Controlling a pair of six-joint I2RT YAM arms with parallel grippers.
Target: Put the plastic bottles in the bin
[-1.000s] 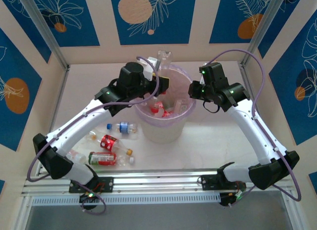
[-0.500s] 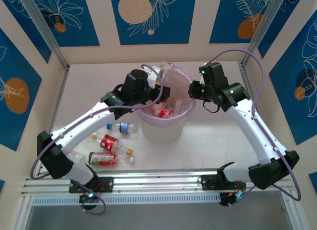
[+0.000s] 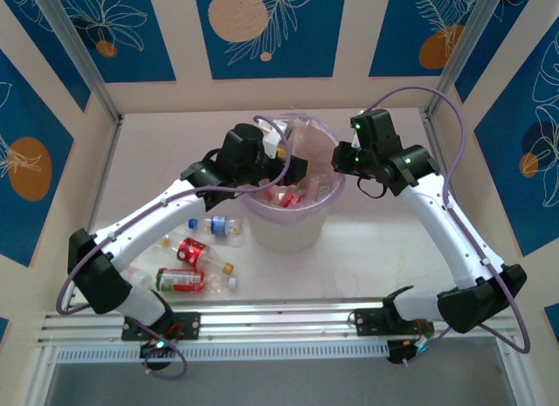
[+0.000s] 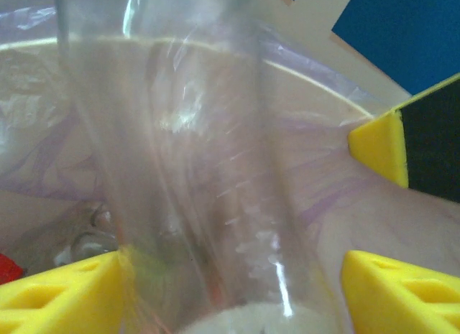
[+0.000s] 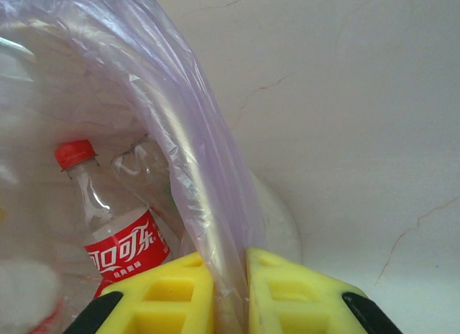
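Note:
The bin is a white pail with a pinkish-purple liner, standing at the table's middle. My left gripper hovers over its mouth. Its yellow fingers stand open around a clear plastic bottle, and a gap shows beside the right finger. My right gripper is shut on the liner at the bin's right rim. Red-labelled bottles lie inside the bin, one with a red cap. A blue-labelled bottle and two red-labelled bottles lie on the table left of the bin.
One more clear bottle lies by the left arm's lower link. Walls close the table on three sides, and a metal rail runs along the near edge.
My left gripper has come down over the bin's mouth with the clear bottle, and its jaws have opened wider. The right arm has stayed put on the liner.

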